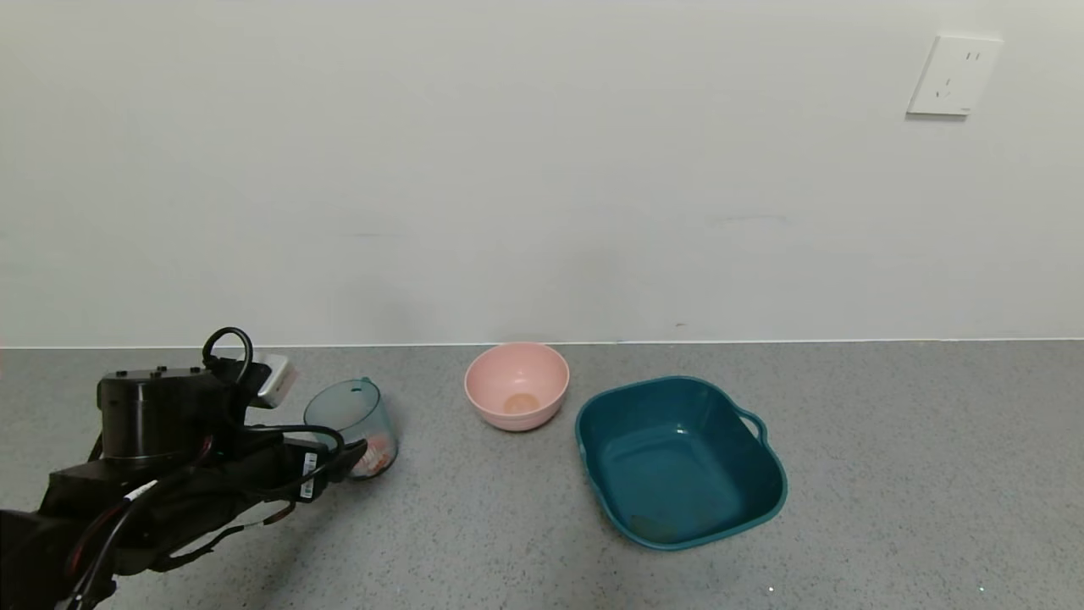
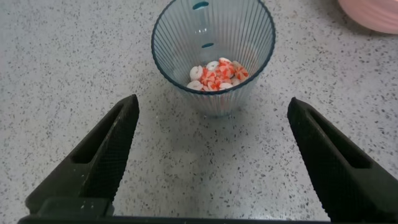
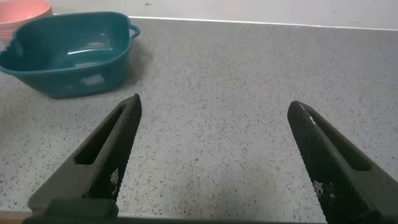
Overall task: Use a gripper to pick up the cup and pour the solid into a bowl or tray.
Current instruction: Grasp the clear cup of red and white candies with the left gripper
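The translucent blue-green cup [image 1: 351,424] stands upright on the grey counter at the left. The solid [image 2: 217,74], small orange-red and white pieces, lies in its bottom. My left gripper [image 1: 343,462] is low at the cup's near side. In the left wrist view this gripper [image 2: 212,102] is open, and the cup [image 2: 213,37] stands just ahead of its fingertips, not between them. The pale-pink bowl [image 1: 517,385] sits to the right of the cup. My right gripper [image 3: 213,106] is open over bare counter, with nothing between its fingers.
A dark teal tray [image 1: 677,474] with handles lies right of the bowl, and it shows in the right wrist view as tray [image 3: 68,56] beside the bowl [image 3: 22,12]. A white wall with a socket [image 1: 953,76] closes off the counter's far edge.
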`<state>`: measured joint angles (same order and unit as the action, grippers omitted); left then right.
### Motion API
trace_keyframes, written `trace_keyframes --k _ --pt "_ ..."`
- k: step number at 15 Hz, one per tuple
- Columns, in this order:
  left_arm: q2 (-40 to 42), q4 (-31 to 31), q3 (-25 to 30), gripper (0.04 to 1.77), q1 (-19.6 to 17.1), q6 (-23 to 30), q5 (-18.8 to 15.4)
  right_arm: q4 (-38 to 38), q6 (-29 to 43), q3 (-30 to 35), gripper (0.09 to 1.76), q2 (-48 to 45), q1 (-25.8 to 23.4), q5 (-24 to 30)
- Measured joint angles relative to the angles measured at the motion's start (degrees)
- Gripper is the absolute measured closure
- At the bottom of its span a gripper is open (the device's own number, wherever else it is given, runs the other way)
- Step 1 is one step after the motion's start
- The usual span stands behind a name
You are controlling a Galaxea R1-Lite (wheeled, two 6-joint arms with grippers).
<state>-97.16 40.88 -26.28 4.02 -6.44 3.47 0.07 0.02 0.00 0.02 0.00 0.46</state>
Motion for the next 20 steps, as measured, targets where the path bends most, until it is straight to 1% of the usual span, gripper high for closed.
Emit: trace_keyframes --k 4,7,10,12,17,20 --pt "-4.3 4.0 -0.1 0.09 0.0 0.2 0.4 0.0 0.0 0.0 0.14 0.0 0.0 0.0" --pt "-7.6 7.7 0.0 0.09 0.1 2.0 0.5 0.0 0.0 0.0 0.14 0.0 0.0 0.0" --pt "-10.5 10.9 0.3 0.09 0.2 2.4 0.6 0.0 0.0 0.0 0.14 0.0 0.0 0.0" --pt "-12.5 13.0 0.5 0.09 0.2 2.4 1.3 0.0 0.0 0.0 0.14 0.0 0.0 0.0" --pt "-18.5 21.4 0.5 0.09 0.8 2.6 1.8 0.0 0.0 0.0 0.14 0.0 0.0 0.0" --pt "-22.9 27.0 0.0 0.09 1.4 3.5 2.3 0.0 0.0 0.0 0.14 0.0 0.0 0.0"
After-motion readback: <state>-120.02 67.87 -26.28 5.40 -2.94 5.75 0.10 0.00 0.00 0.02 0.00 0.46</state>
